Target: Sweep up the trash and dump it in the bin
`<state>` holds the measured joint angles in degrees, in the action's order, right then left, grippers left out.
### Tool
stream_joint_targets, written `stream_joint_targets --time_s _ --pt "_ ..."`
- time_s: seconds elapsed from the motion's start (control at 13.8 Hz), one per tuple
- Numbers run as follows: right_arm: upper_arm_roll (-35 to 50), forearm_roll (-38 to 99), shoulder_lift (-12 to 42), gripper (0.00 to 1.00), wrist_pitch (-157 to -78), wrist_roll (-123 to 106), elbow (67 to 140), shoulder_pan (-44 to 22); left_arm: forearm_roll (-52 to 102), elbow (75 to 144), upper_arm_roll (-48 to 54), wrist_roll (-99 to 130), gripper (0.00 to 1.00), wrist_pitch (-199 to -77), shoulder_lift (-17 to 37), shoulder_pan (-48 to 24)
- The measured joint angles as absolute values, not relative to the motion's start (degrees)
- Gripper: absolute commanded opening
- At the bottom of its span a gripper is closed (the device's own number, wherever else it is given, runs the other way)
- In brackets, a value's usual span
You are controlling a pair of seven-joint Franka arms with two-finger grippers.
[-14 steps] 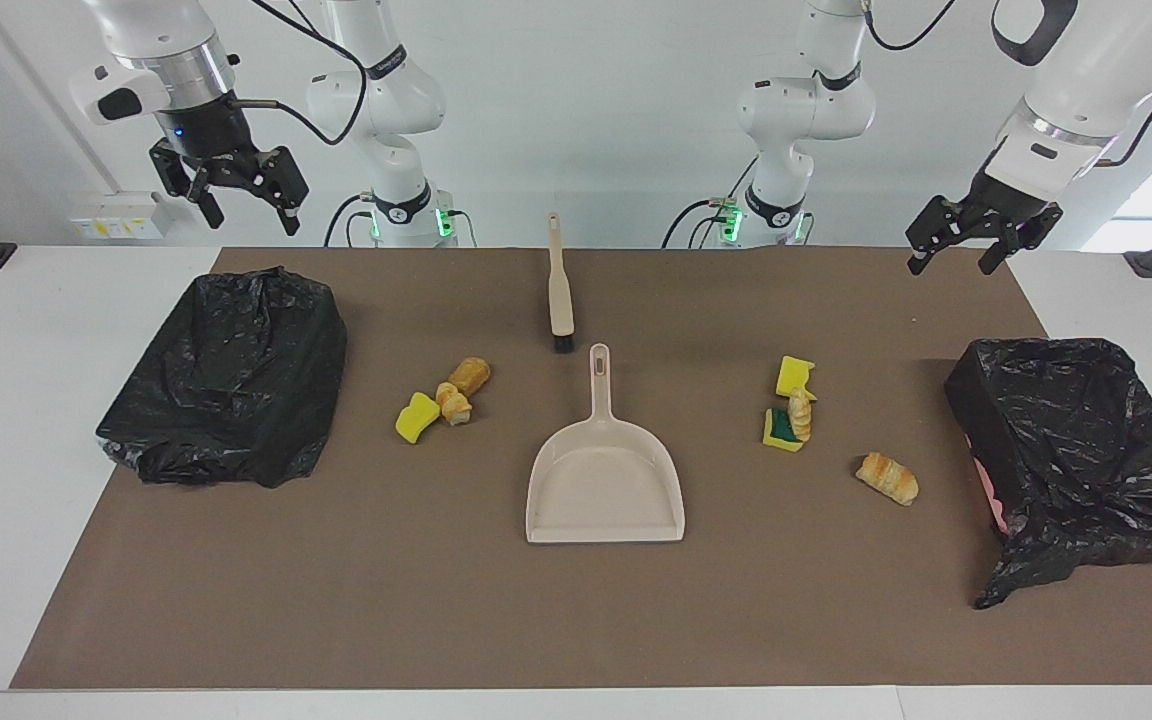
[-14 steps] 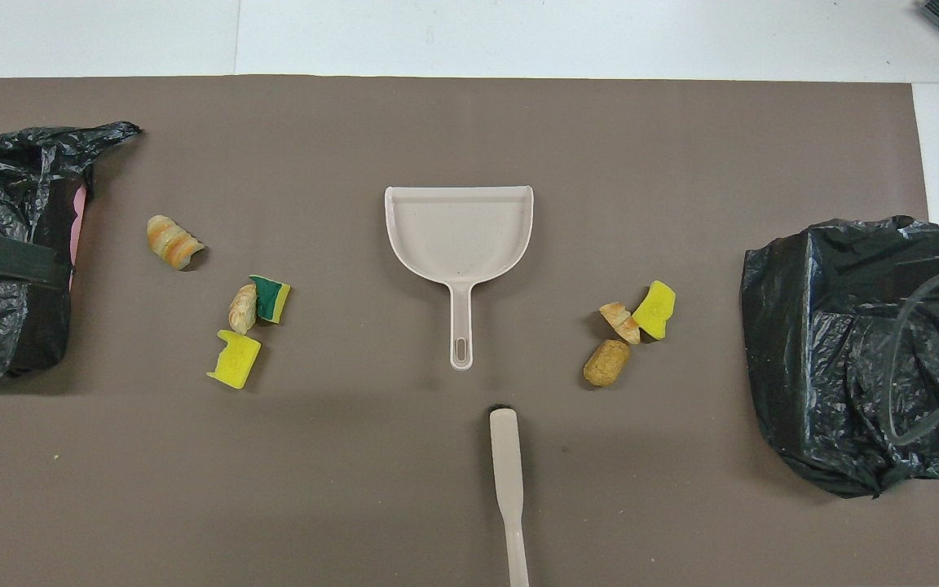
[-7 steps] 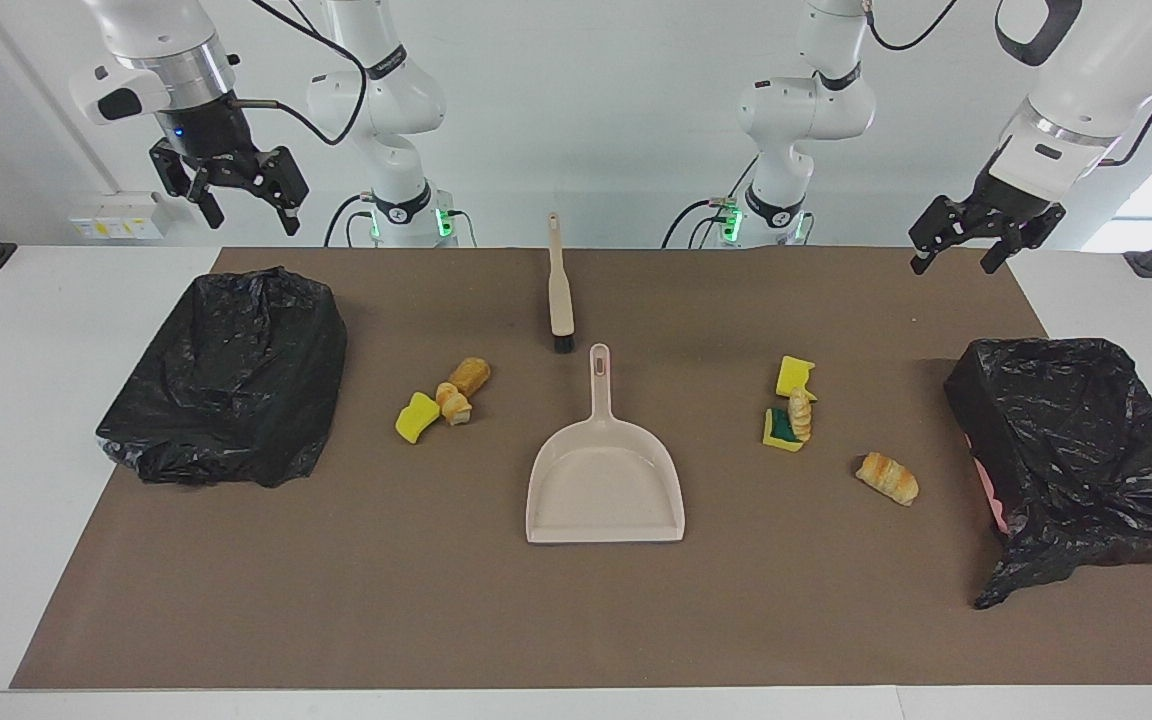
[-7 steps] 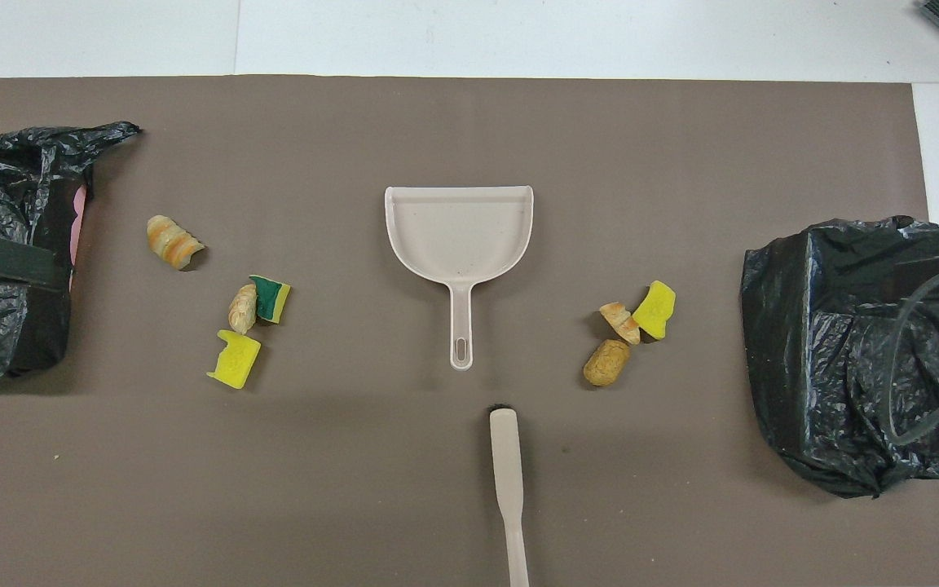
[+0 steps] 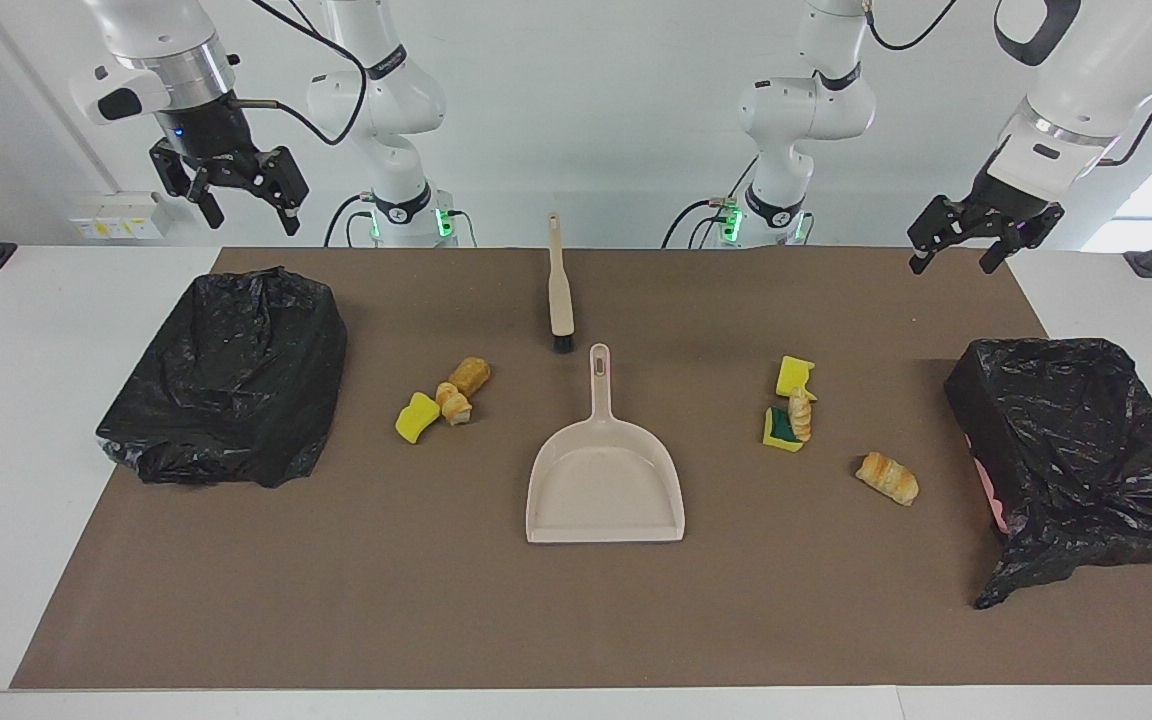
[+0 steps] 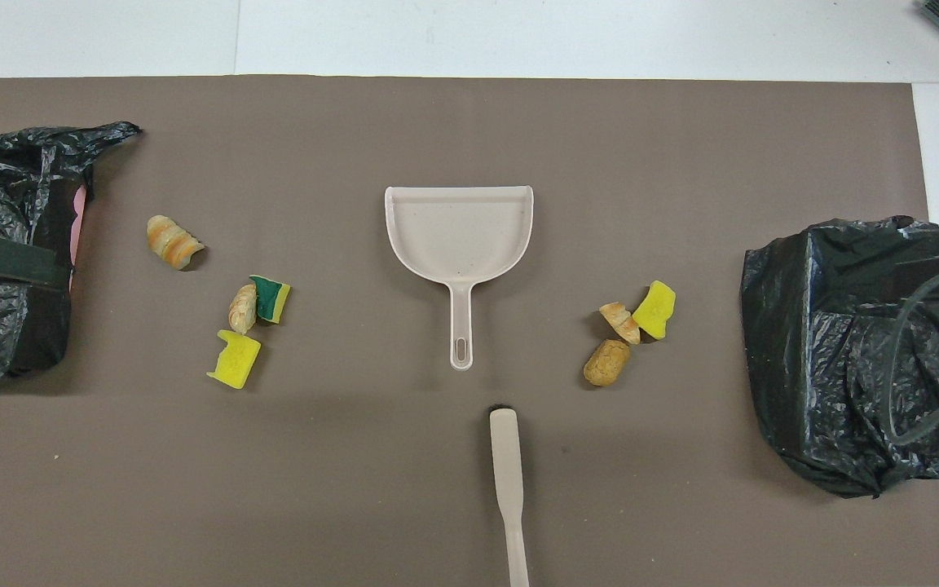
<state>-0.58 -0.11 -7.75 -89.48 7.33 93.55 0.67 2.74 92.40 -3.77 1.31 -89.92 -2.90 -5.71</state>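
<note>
The trash lies in two groups on the brown mat. Toward the right arm's end are a yellow sponge chunk [image 5: 417,417] [image 6: 655,311] and two bread pieces [image 5: 470,376]. Toward the left arm's end are a yellow chunk [image 5: 794,375], a green-sided chunk [image 5: 779,430] [image 6: 271,298] and a ridged pastry [image 5: 887,478] [image 6: 172,242]. Between the groups lies the beige dustpan [image 5: 604,480] [image 6: 459,232]. The beige brush [image 5: 560,290] [image 6: 507,481] lies nearer to the robots than the pan. One black-bagged bin [image 5: 226,375] sits at the right arm's end, another bin [image 5: 1076,450] at the left arm's. My right gripper [image 5: 248,215] hangs open and empty over its bin. My left gripper [image 5: 951,265] hangs open and empty over its bin.
The mat [image 5: 336,600] is bordered by white table [image 5: 16,400] at both ends. The left arm's bin has a loose bag flap [image 5: 1006,590] trailing onto the mat. A cable [image 6: 918,350] hangs over the right arm's bin in the overhead view.
The left gripper has not moved. Nothing on the table has moved.
</note>
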Motion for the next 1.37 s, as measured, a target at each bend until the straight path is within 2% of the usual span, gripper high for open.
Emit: stream_joint_targets --time_s 1.37 --pt "-0.6 -0.1 -7.7 1.00 -89.5 7.3 93.5 0.7 1.2 92.4 -3.3 -5.3 1.00 -90.0 -3.1 -5.7"
